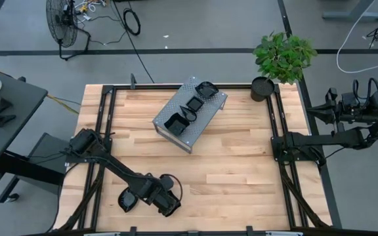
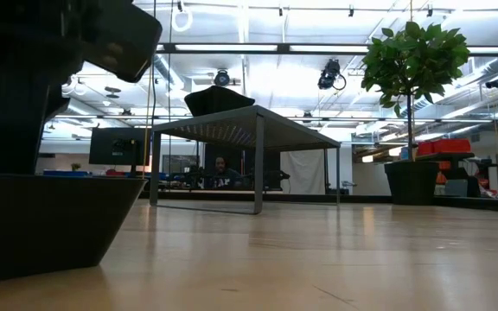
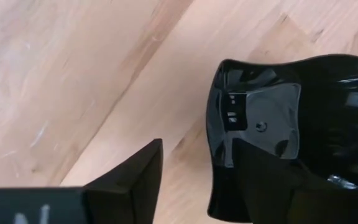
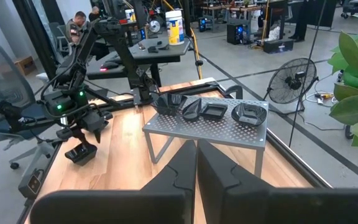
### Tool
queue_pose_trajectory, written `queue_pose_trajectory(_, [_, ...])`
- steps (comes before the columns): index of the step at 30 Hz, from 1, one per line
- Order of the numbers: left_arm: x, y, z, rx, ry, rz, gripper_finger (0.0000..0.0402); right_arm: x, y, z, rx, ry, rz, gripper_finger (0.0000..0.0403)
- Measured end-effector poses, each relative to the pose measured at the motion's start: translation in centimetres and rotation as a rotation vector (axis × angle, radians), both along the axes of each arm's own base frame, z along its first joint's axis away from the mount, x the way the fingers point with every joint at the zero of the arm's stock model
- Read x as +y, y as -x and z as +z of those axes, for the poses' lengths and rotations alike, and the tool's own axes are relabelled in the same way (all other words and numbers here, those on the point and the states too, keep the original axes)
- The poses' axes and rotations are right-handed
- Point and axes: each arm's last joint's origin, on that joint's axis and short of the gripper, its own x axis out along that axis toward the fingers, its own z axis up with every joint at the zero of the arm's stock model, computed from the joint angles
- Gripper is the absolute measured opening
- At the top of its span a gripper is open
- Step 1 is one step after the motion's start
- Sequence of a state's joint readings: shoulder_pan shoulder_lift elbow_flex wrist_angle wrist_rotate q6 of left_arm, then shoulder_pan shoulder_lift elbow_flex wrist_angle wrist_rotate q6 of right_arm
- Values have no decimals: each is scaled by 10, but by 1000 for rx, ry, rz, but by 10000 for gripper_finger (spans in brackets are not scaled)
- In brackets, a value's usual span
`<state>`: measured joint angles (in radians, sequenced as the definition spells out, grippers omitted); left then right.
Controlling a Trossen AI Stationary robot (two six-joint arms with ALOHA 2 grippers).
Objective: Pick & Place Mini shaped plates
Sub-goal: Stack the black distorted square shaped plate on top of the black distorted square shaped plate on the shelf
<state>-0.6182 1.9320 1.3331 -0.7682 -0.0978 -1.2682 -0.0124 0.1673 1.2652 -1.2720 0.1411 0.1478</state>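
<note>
A glossy black wavy-rimmed mini plate (image 3: 272, 118) sits on the wooden table close to its near edge (image 1: 126, 200); it also shows large and dark in the low view (image 2: 41, 216). My left gripper (image 3: 194, 152) is open above it, pointing down. One finger (image 3: 266, 180) is over the dish's hollow and the other (image 3: 135, 180) is outside its rim. Several more black mini plates (image 1: 195, 105) lie on top of a grey perforated metal stand (image 1: 202, 121). My right gripper (image 4: 196, 168) is shut and waits beyond the table's right edge (image 1: 373, 128). My left gripper straddles the far rim of the wavy plate from above, one finger inside and one outside. I cannot tell whether either finger touches the plate. The plate lies flat on the table.
The metal stand is at the table's far middle, on legs (image 2: 258, 164). A round black plant pot (image 1: 262, 87) with a leafy plant (image 1: 284, 56) is at the far right corner. Bare wood (image 1: 241, 170) stretches between the stand and the near edge.
</note>
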Motion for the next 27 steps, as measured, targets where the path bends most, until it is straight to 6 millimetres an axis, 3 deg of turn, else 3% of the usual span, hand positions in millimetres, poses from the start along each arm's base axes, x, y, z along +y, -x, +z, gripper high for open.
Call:
queue_pose_trajectory(7, [1, 1, 0, 6, -11, 5, 167, 0, 0, 0, 0, 0, 0, 20])
queue_pose_trajectory(20, [-2, -3, -14, 32, 2, 0, 160, 0, 0, 0, 0, 0, 0, 20])
queue_pose_trajectory(27, [-3, -3, -14, 32, 7, -1, 110, 0, 0, 0, 0, 0, 0, 20])
